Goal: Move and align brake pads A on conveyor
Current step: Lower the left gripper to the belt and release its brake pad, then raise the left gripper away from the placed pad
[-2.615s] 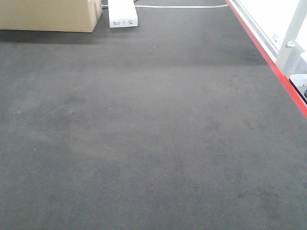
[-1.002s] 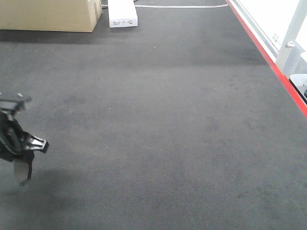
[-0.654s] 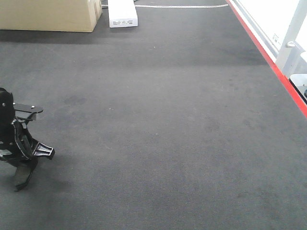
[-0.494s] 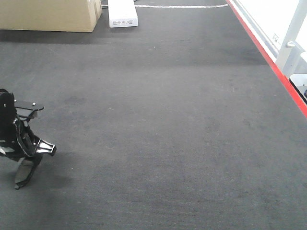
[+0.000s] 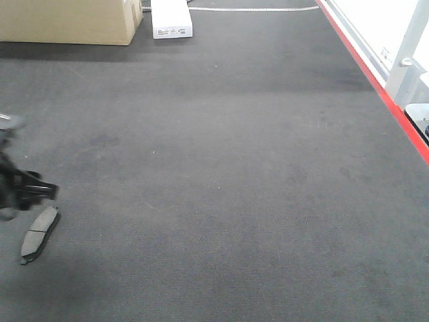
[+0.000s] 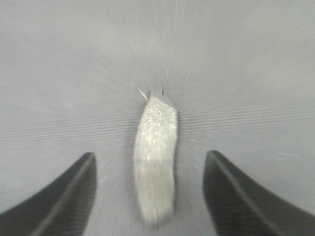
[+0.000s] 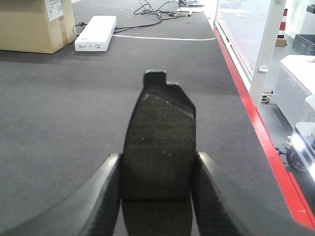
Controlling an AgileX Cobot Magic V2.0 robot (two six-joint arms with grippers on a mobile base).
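Shows one brake pad (image 5: 40,233) flat on the conveyor (image 5: 234,168) at 8 o'clock of the front view, long axis tipped toward 1 o'clock. Has the left gripper (image 6: 150,157) spread wide just above it, jaws touching nothing. Clenches a second pad (image 7: 158,142) in the right gripper (image 7: 157,164), pointing toward 12 o'clock of its wrist view, above the belt. Risks a crooked row if set down without matching that tilt. Risks also a low left fingertip nudging the laid pad askew, or an early slip from the narrow side grip.
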